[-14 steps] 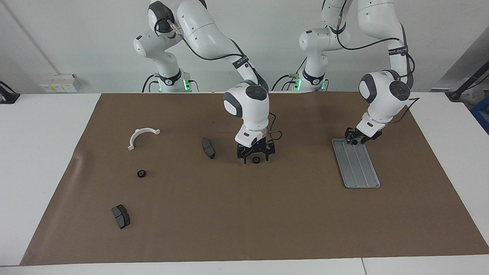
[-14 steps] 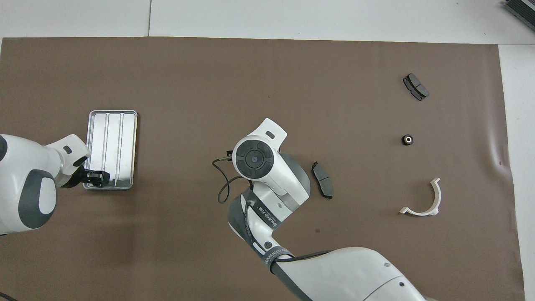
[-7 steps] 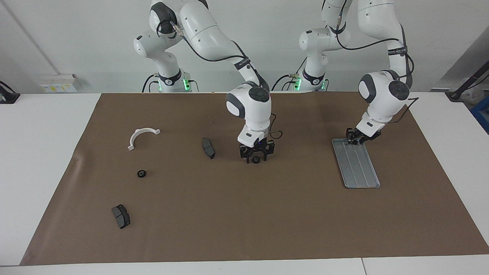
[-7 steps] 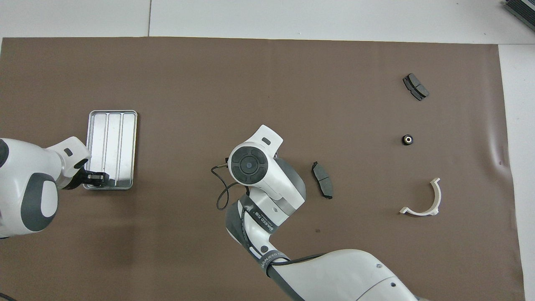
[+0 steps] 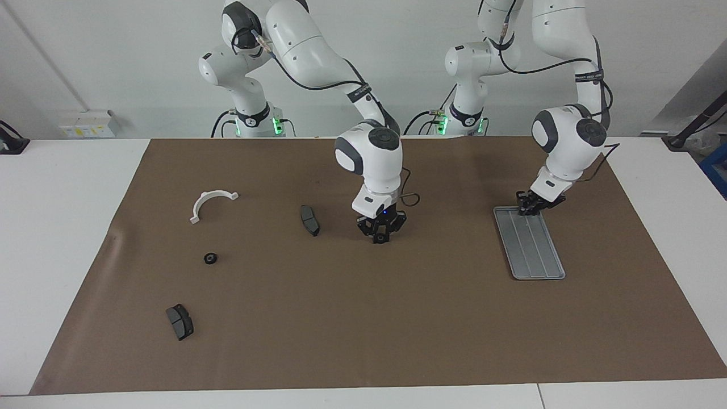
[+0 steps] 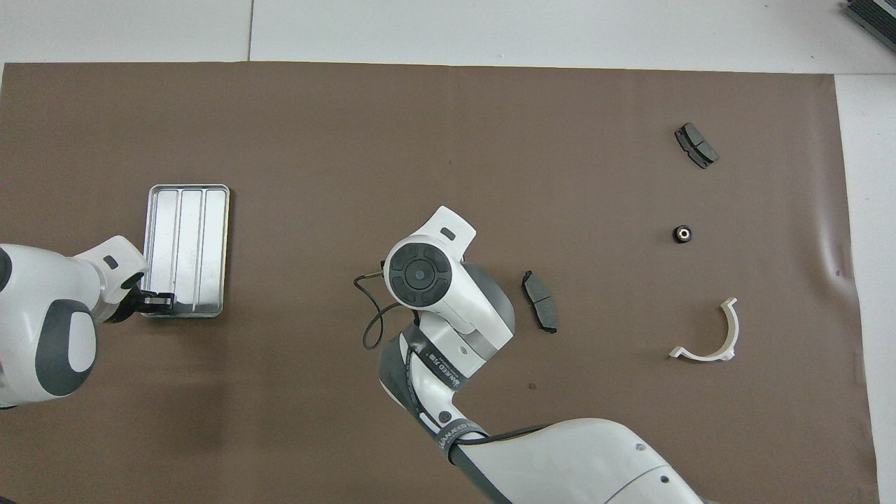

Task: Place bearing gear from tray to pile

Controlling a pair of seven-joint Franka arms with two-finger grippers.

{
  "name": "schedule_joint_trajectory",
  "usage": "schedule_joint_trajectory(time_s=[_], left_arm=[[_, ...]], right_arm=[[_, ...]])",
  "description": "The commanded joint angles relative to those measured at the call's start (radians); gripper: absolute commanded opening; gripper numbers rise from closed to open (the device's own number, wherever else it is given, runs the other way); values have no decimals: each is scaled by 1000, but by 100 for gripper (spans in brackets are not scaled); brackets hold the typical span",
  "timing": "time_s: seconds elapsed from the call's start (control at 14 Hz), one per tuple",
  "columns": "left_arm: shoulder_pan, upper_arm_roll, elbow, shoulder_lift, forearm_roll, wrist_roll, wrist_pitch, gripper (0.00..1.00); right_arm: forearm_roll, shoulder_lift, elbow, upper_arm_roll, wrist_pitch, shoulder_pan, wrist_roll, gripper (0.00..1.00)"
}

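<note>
Gear (image 5: 379,239): small, black, round, seen only in the facing view. In the overhead view the right arm's wrist covers it. It sits mid-mat between the fingertips of the right hand (image 5: 379,237), which are drawn in and pinch it from both sides. The hand points straight down and is low at the mat (image 5: 341,318). Whether the gear rests on the mat or is just off it, I cannot tell.

Tray (image 5: 533,267): silver-grey, ridged lengthwise, rimmed, toward the left arm's end of the mat and well apart from the gear. The left hand (image 5: 531,205) is down at the tray's end nearer the robots, at the corner. Spread or pinching, I cannot tell.

Around:
- Dark pad (image 5: 310,220) lies flat near the right hand, toward the right arm's end. It is the closest thing to the gear and not touching it.
- Second gear (image 5: 211,258) is a black ring with a pale centre, toward the right arm's end and farther from the robots than the pad.
- White half-ring (image 5: 211,203) is nearer to the robots than the second gear.
- Second pad (image 5: 179,321) is the farthest of these from the robots.
- These three lie loosely spaced, none touching.
- Brown mat covers most of the white surface (image 5: 57,227).
</note>
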Motion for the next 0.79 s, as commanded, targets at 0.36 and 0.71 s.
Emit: schedule_joint_trajectory(time_s=[0.36, 0.71], left_arm=[[1, -9, 7, -19, 1, -14, 10, 0], [-28, -17, 152, 21, -66, -71, -84, 0]], right_arm=[[15, -158, -29, 0, -109, -115, 3, 0], [15, -352, -228, 0, -150, -346, -234, 0]])
